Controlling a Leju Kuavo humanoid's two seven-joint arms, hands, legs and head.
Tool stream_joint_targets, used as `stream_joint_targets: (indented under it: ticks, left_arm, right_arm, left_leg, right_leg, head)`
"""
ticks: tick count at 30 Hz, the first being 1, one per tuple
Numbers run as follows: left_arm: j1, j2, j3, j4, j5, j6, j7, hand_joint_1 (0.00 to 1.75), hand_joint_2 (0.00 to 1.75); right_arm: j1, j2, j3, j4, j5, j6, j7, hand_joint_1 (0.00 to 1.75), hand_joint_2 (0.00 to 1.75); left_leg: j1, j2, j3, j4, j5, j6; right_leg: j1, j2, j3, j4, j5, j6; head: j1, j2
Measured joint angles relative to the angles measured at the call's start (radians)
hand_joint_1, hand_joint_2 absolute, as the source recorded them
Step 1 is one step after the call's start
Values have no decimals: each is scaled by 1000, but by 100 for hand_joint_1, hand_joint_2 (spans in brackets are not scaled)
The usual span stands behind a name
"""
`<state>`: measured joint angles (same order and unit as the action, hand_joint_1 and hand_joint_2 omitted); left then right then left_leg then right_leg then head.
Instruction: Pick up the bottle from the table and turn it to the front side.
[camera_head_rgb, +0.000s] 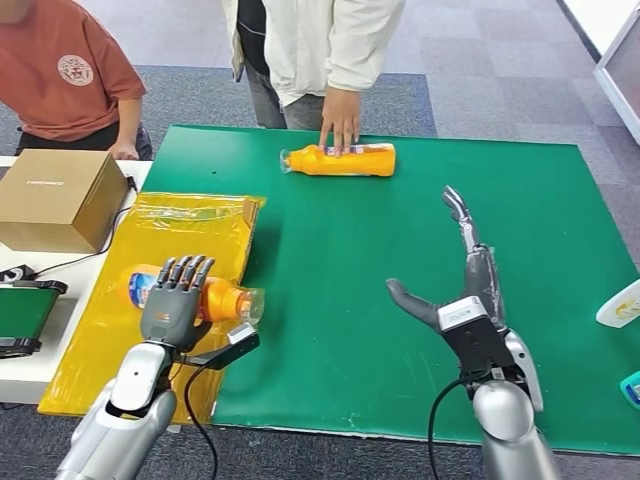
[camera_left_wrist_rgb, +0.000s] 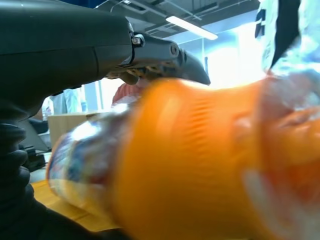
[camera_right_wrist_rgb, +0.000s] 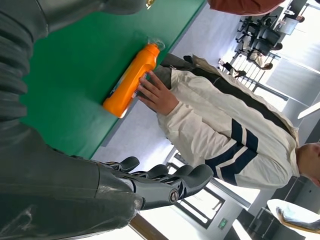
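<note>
An orange bottle (camera_head_rgb: 226, 300) with a clear cap and a blue label lies sideways over the yellow sheet (camera_head_rgb: 189, 225); my left hand (camera_head_rgb: 173, 300) grips it from above, fingers curled over its body. In the left wrist view that bottle (camera_left_wrist_rgb: 196, 160) looms close and blurred under the fingers (camera_left_wrist_rgb: 162, 60). A second orange bottle (camera_head_rgb: 343, 160) lies on its side at the far edge of the green mat (camera_head_rgb: 453, 230), with a person's hand (camera_head_rgb: 340, 125) pressing on it. My right hand (camera_head_rgb: 468, 290) hovers open over the mat, well short of that bottle (camera_right_wrist_rgb: 132, 80), holding nothing.
A cardboard box (camera_head_rgb: 60, 195) stands on the white table at the left, with a dark device (camera_head_rgb: 23, 315) and cables in front of it. Two people stand behind the table. A white object (camera_head_rgb: 623, 305) and a teal one (camera_head_rgb: 632, 388) sit at the right edge.
</note>
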<state>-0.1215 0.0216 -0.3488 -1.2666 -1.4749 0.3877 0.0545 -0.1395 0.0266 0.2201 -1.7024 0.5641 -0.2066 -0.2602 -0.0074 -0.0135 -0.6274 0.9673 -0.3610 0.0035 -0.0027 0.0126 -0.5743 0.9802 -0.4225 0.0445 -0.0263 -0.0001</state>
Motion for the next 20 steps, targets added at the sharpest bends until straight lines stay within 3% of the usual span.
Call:
stream_joint_targets:
  ticks: [1, 11, 18, 19, 20]
  left_arm:
    - [0, 0, -6, -5, 0, 0, 1, 0, 0]
    - [10, 9, -59, -56, 32, -18, -11, 0, 0]
    - [45, 12, -69, -143, 166, -19, -66, 0, 0]
    - [55, 13, -69, -163, 215, -25, -87, 0, 44]
    - [59, 13, -69, -172, 240, -27, -98, 0, 58]
  right_arm:
    - [2, -1, 0, -2, 3, 0, -1, 0, 175]
    - [16, -4, 2, -33, 32, -8, -11, 0, 175]
    - [43, -6, 2, -56, 47, -23, -12, 0, 175]
    - [48, -7, 2, -60, 50, -26, -12, 0, 175]
    - [50, -7, 2, -61, 52, -28, -12, 0, 175]
  left_leg:
    - [0, 0, 0, 0, 0, 0]
    - [0, 0, 0, 0, 0, 0]
    - [0, 0, 0, 0, 0, 0]
    - [0, 0, 0, 0, 0, 0]
    - [0, 0, 0, 0, 0, 0]
  right_leg:
    - [0, 0, 0, 0, 0, 0]
    - [0, 0, 0, 0, 0, 0]
    - [0, 0, 0, 0, 0, 0]
    - [0, 0, 0, 0, 0, 0]
    - [0, 0, 0, 0, 0, 0]
  head:
    - [0, 0]
    - [0, 0]
    - [0, 0]
    - [0, 0]
    - [0, 0]
